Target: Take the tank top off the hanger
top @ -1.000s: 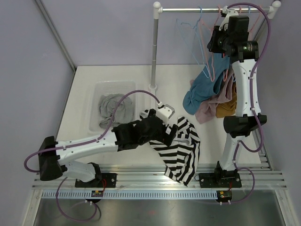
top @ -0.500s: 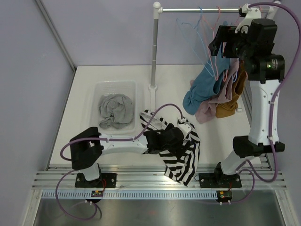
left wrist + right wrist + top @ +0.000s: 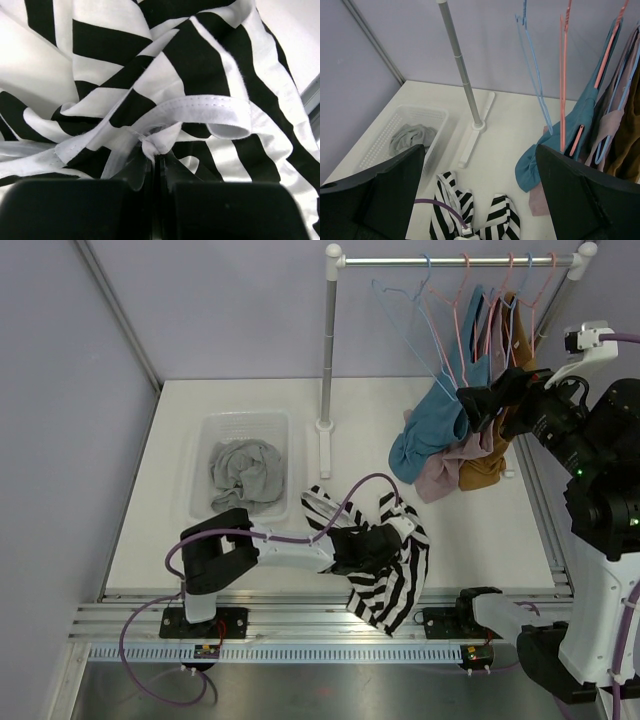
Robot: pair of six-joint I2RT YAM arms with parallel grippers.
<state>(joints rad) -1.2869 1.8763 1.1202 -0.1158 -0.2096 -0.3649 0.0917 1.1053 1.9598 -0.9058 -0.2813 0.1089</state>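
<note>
Left wrist: our left gripper [image 3: 156, 162] pinches the strap [image 3: 200, 107] of the tank top [image 3: 200, 60] dead ahead; the right gripper [image 3: 480, 150] gapes, well apart.

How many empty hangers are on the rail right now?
2. A blue hanger hangs nearest the pole; a pink hanger hangs beside it, next to the teal top. The rest carry clothes, so another could be hidden there.
</note>
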